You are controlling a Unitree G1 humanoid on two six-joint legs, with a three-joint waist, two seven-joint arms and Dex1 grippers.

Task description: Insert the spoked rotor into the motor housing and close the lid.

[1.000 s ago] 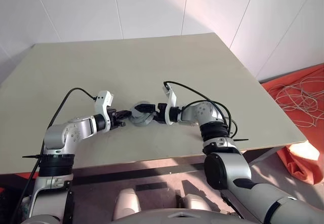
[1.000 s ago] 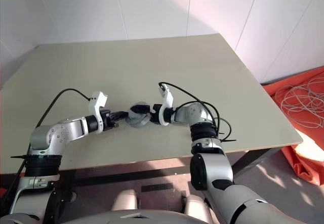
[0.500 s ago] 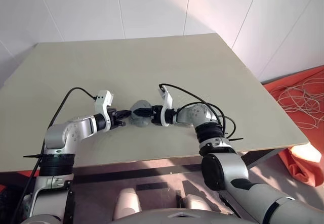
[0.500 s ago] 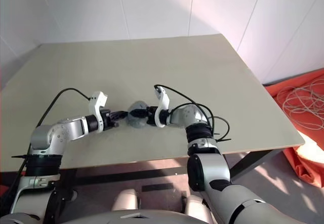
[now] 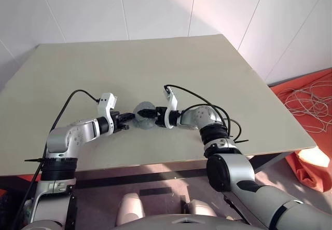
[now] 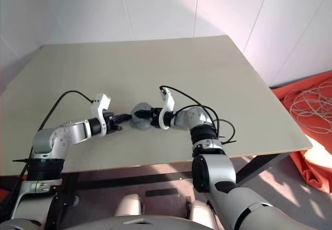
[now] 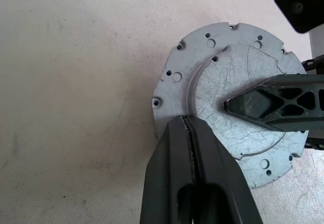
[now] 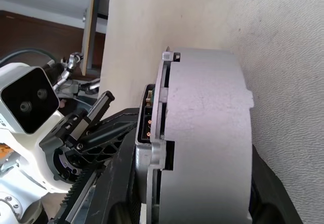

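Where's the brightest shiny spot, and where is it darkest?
Left eye view: the brightest glare sits on the orange cloth, right of the table. Left wrist view: even light on the motor housing; the shut left gripper looks darkest.

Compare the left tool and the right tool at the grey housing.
Jaws: the left tool is shut with nothing between its fingers. The right tool has the housing between its fingers, one on each flat face.
Reach: the left tool's tip stops at the housing's rim, while a right tool finger lies across the housing's face.
Shared: both meet at the housing from opposite sides.
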